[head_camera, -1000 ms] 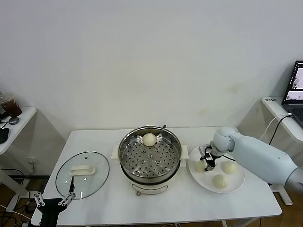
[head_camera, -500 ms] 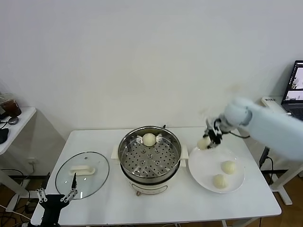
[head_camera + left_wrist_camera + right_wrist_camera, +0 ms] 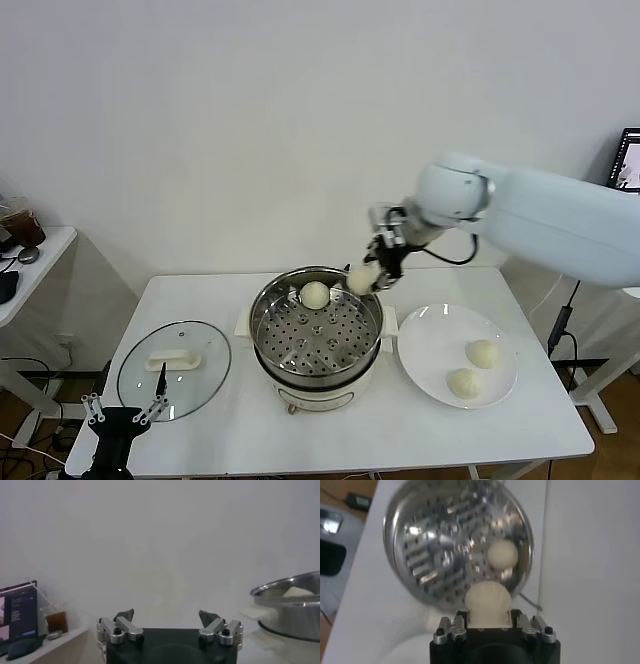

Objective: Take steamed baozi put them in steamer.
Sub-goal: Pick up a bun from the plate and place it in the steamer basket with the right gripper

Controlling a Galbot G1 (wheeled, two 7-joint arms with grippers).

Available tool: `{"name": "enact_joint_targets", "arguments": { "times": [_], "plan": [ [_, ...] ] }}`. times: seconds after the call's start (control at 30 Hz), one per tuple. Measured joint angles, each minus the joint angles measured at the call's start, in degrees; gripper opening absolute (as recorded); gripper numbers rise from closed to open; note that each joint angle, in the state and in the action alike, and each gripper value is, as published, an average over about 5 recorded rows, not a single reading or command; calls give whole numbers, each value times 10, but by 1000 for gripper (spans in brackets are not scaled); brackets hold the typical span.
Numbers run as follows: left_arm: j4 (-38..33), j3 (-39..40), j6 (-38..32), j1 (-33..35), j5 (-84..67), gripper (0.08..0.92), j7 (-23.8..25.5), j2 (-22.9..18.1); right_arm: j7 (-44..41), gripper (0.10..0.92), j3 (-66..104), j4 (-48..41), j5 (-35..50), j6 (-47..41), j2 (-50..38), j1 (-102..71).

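Right tool (image 3: 372, 272) with baozi (image 3: 360, 279), now over steamer (image 3: 316, 330) rim

Plain white wall (image 3: 250, 130), white table (image 3: 330, 435)

Four round cream-white buns. One bun (image 3: 315, 294) sits at the far side of the shiny round steamer (image 3: 316, 335), one (image 3: 361, 279) hangs in the air over the steamer's far right rim, and two (image 3: 483, 353) (image 3: 462, 383) lie to the right.
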Motion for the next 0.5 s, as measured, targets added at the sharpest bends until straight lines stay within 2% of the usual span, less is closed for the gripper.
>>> {"name": "enact_joint_targets", "arguments": {
  "times": [0.2, 0.5],
  "plan": [
    [3, -2, 0, -6, 5, 823, 0, -6, 45, 509, -10, -26, 32, -40, 83, -23],
    [9, -12, -1, -14, 5, 823, 0, -9, 81, 510, -11, -98, 36, -69, 185, -71]
  ]
}}
